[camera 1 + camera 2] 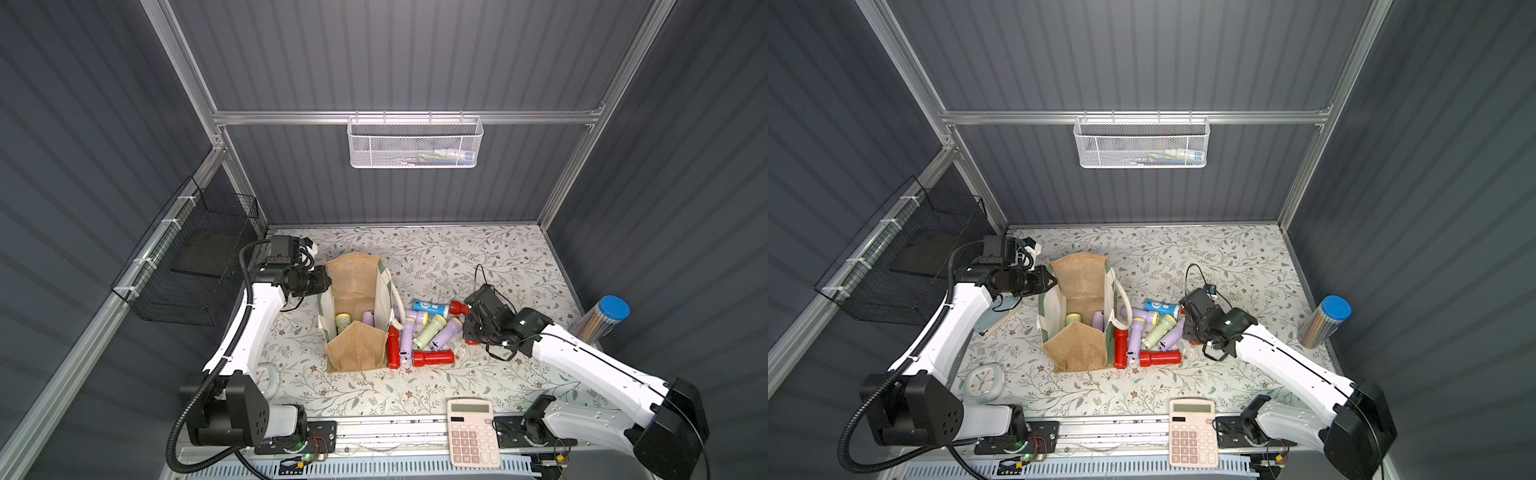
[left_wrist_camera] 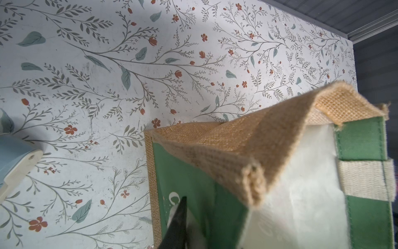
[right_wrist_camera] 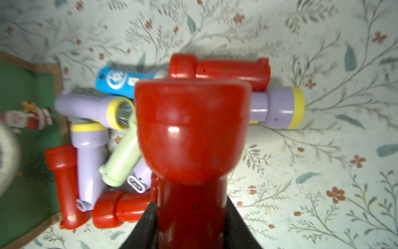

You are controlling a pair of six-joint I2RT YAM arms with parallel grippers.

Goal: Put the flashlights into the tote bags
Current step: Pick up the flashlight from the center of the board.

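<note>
Red flashlight (image 3: 191, 133) clamped in my right jaws; lift high over the tote bag (image 1: 357, 349) my left jaws pinch open.

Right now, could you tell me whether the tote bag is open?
Open: the tote bag gapes upward, a green flashlight and a lilac flashlight visible inside.

red flashlight (image 3: 189, 133): glossy smooth plastic. tote bag (image 2: 237, 140): rough woven jute, matt green cloth panels. table (image 1: 478, 257): matt printed sheet, scuffed. wall basket (image 1: 415, 145): white metal mesh.
</note>
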